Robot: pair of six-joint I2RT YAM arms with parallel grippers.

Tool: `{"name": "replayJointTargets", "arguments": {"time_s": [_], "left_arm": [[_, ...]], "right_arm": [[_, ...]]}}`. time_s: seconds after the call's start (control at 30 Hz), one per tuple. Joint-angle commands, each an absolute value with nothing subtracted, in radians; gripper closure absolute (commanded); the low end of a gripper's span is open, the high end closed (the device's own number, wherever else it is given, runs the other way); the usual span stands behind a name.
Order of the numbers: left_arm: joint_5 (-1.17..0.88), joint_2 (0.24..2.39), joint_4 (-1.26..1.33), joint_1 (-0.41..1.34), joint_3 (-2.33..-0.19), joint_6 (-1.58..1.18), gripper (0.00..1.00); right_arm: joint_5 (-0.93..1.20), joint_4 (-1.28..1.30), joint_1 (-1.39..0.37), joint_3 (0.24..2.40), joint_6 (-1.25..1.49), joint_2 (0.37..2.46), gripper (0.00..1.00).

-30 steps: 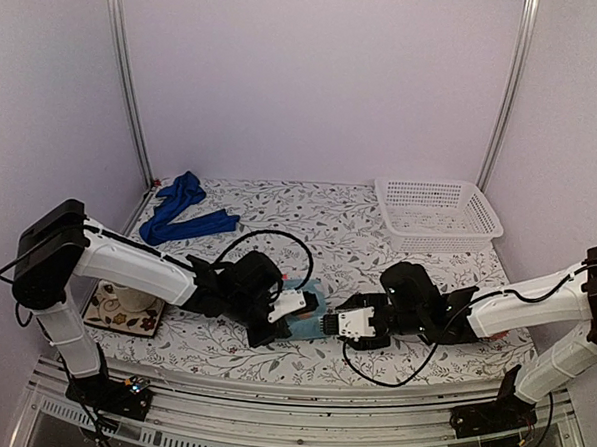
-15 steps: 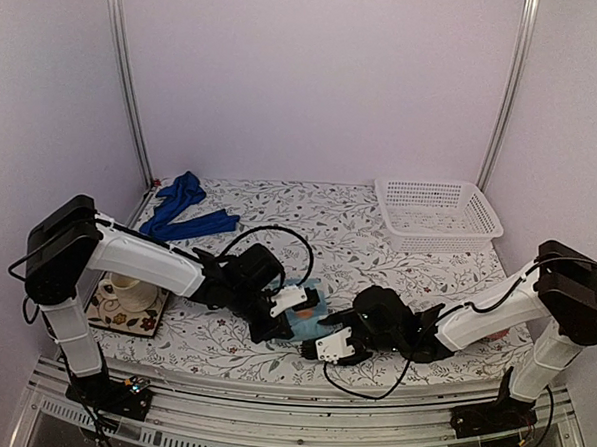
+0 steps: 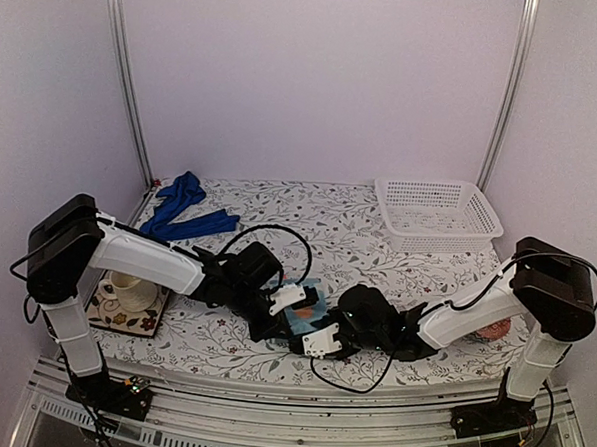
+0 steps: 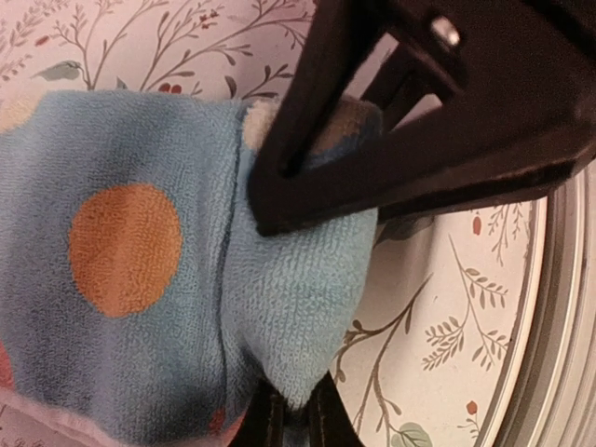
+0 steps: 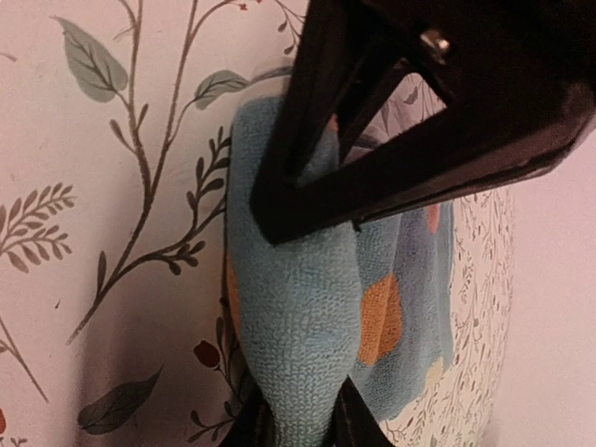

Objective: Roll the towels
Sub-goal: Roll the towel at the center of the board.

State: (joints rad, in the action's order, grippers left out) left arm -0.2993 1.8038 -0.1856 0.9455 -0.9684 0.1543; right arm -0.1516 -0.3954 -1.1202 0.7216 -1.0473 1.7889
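Note:
The light-blue towel with orange dots lies at the table's front middle, between both grippers. My left gripper is shut on its near left corner; in the left wrist view the towel bunches into the shut fingers. My right gripper is shut on the near right corner; in the right wrist view the folded towel narrows into the fingers. The royal-blue towel lies crumpled at the far left.
A white basket stands at the far right. A cup on a saucer sits on a mat near the left arm. A pink-red ball shows behind the right arm.
My right gripper has moved left and nearer along the table's front to the towel's near right corner. My left gripper has stayed on the towel, shifting slightly.

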Motion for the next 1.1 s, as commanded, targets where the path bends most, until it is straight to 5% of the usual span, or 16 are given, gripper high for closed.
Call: {"name": "replayJointTargets", "arguments": {"time_s": [0.0,0.13,0.43,0.67,1.07], "left_arm": [[-0.28,1.831,-0.216,0.928,-0.957,0.142,1.0],[-0.269,1.809,-0.202,0.928,-0.941,0.136,0.96],[-0.176,1.624,-0.106,0.941,-0.822,0.106,0.52],[-0.025,1.517,-0.019,1.013,-0.731,0.103,0.43],[0.218,1.503,0.14,1.149,-0.633,0.184,0.44]], "right_arm": [[-0.142,-0.338,-1.129,0.761,-0.998,1.801,0.87],[-0.129,-0.294,-1.127,0.769,-0.978,1.792,0.91],[0.014,-0.064,-1.079,0.847,-0.867,1.76,0.94],[0.139,0.068,-1.033,0.905,-0.817,1.773,0.93],[0.328,0.296,-0.96,1.041,-0.764,1.837,0.92]]}}
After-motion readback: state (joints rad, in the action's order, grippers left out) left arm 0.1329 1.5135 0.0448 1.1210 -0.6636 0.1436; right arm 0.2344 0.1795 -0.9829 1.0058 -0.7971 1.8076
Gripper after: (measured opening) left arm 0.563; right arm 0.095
